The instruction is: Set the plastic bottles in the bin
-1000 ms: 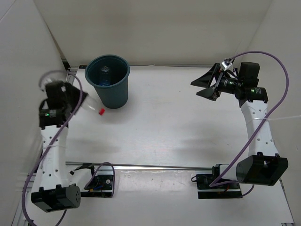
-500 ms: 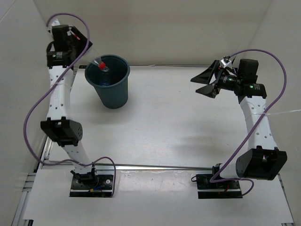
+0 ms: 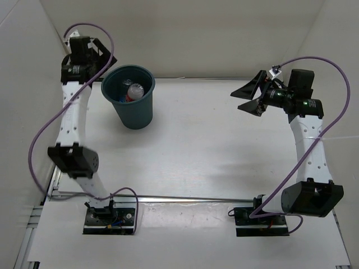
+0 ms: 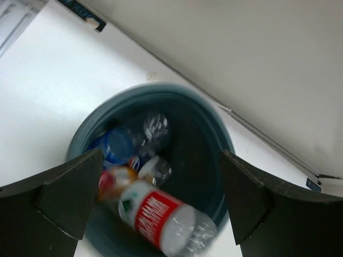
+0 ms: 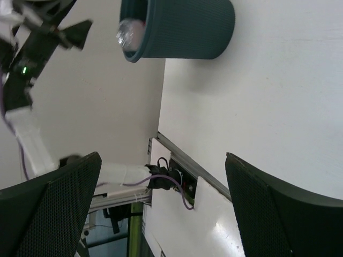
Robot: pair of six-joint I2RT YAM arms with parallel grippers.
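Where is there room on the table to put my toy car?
The white table is bare from the bin across to the right arm, and down to the metal rail. It is crowded only inside the bin, where the bottles pile up.

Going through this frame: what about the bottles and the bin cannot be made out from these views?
- Left wrist: the red-label bottle is motion-blurred; whether it has settled in the bin is unclear.
- Left wrist: the bottles beneath overlap in shadow, so their count is uncertain.
- Top view: the bin's contents are too small to sort.
- Right wrist: the bin's wall hides all but one clear bottle end.
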